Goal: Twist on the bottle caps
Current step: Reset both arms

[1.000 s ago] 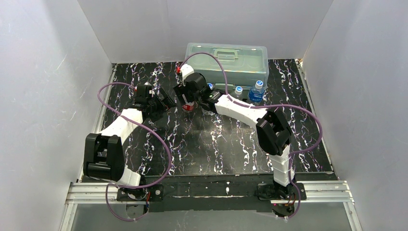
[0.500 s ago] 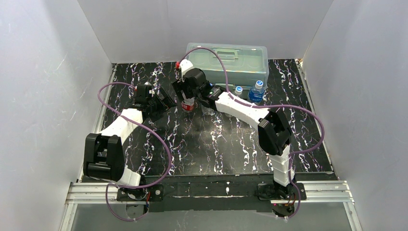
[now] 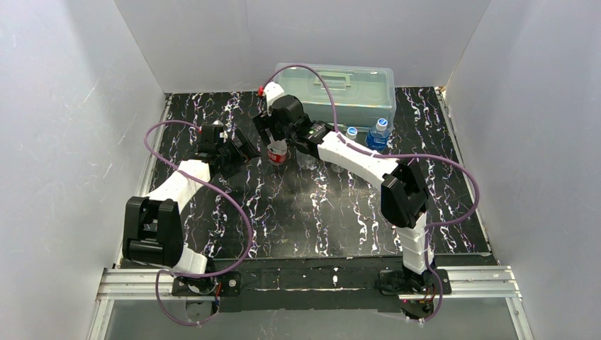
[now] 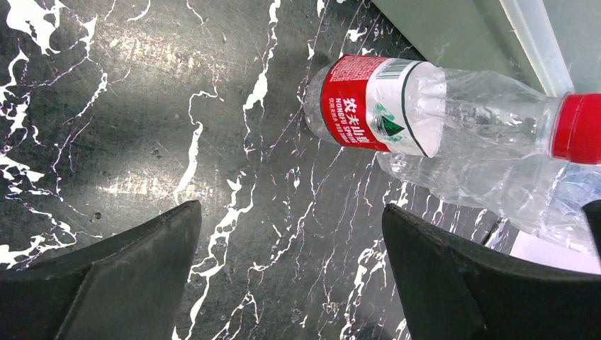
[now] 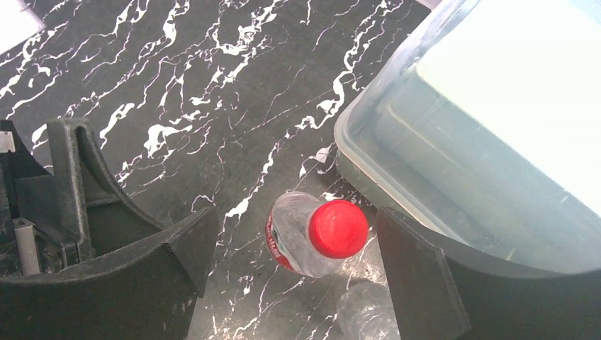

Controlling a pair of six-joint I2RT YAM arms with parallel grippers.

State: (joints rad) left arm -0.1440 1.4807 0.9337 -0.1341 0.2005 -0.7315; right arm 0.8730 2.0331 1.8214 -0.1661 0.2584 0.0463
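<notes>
The red-labelled bottle (image 3: 278, 156) stands upright on the black marble table with its red cap (image 5: 339, 228) on its neck. My right gripper (image 3: 273, 138) is open above it. In the right wrist view the gripper (image 5: 296, 230) has a finger on each side of the cap, without touching it. My left gripper (image 3: 247, 151) is open and empty just left of the bottle. In the left wrist view the gripper (image 4: 290, 212) faces the red label (image 4: 361, 113) and the cap (image 4: 577, 127). A plain clear bottle (image 5: 368, 312) stands right beside it. A blue-labelled bottle (image 3: 378, 136) has a blue-and-white cap (image 3: 383, 122).
A large translucent lidded box (image 3: 354, 85) stands at the back, just behind the bottles, and its corner (image 5: 496, 106) is close to my right finger. Another blue-and-white cap (image 3: 352, 132) shows beside the blue bottle. White walls enclose the table.
My right gripper has moved up and back off the red-labelled bottle, which now shows free beneath it. The left arm has not moved.
</notes>
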